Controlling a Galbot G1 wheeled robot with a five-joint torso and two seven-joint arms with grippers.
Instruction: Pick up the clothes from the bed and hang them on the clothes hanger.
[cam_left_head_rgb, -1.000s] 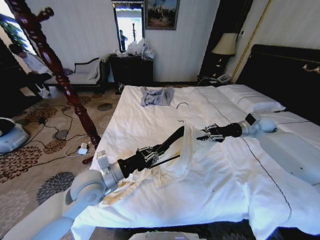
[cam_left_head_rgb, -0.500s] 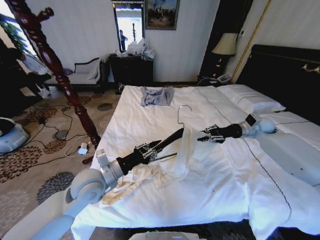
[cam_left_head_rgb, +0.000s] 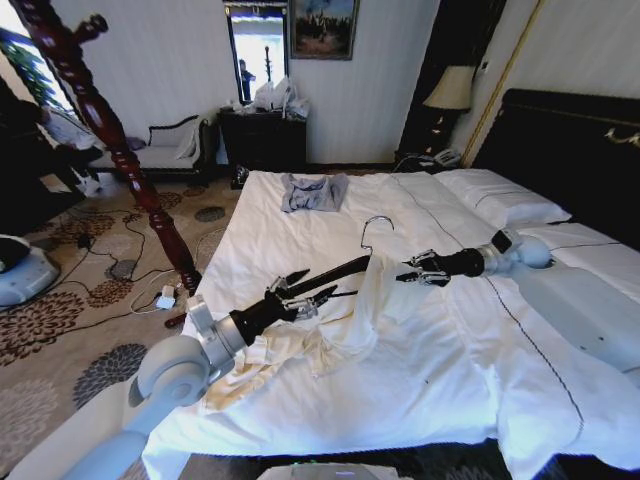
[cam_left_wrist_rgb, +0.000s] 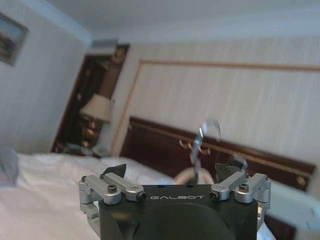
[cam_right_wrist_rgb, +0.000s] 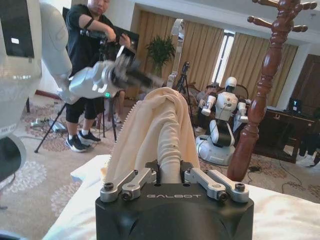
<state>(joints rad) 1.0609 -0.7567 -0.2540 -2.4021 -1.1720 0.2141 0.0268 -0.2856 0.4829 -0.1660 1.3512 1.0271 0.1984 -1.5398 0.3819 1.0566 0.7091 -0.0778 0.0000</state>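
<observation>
The cream clothes (cam_left_head_rgb: 345, 322) lie partly on the bed (cam_left_head_rgb: 290, 235), with their upper part lifted and draped over the black clothes hanger (cam_left_head_rgb: 345, 268). The hanger tilts upward, its hook (cam_left_head_rgb: 376, 224) in the air. My left gripper (cam_left_head_rgb: 308, 290) is open at the hanger's lower end, with its fingers spread on either side. In the left wrist view the gripper (cam_left_wrist_rgb: 175, 172) is open, with the hook (cam_left_wrist_rgb: 202, 142) beyond it. My right gripper (cam_left_head_rgb: 408, 272) is shut on the clothes near the hanger's top. The right wrist view shows this gripper (cam_right_wrist_rgb: 169, 172) pinching the cream fabric (cam_right_wrist_rgb: 155, 120).
A small grey-blue garment (cam_left_head_rgb: 313, 192) lies at the far end of the bed. White pillows (cam_left_head_rgb: 500, 195) and a dark headboard (cam_left_head_rgb: 570, 140) are on the right. A dark red wooden coat stand (cam_left_head_rgb: 120, 130) rises from the patterned carpet to the left, with cables at its foot.
My left gripper's fingers have opened around the hanger's lower end. The hanger has tilted lower, and its hook has swung to the right. The right gripper has stayed where it was, holding the clothes.
</observation>
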